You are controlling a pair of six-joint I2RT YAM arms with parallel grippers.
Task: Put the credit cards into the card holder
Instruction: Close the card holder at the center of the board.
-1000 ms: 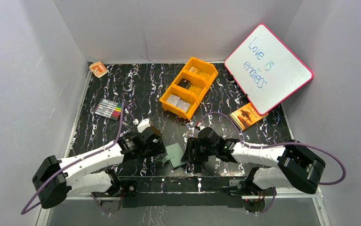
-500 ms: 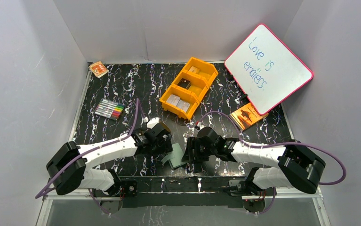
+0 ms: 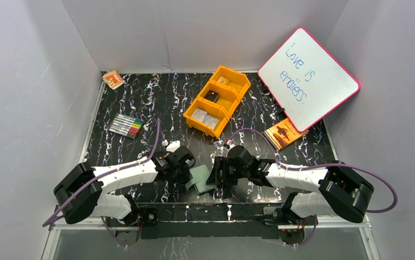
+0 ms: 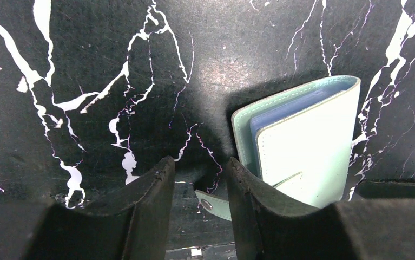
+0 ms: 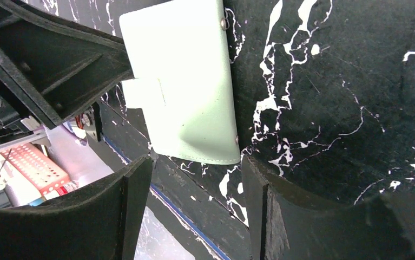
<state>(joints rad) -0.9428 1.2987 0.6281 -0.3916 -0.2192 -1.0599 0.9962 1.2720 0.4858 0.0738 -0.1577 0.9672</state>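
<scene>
By the card holder [image 4: 308, 146] — left end effector [image 4: 199, 161] nearer, part-spread; right end effector [image 5: 195, 160] spread

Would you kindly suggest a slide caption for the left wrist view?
Left fingers flank the snap tab of the pale green card holder, ajar on the black marbled table.

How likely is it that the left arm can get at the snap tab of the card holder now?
Probably yes. The snap tab of the card holder lies in the gap between the fingers of the open left claw, and nothing visible covers it.
</scene>
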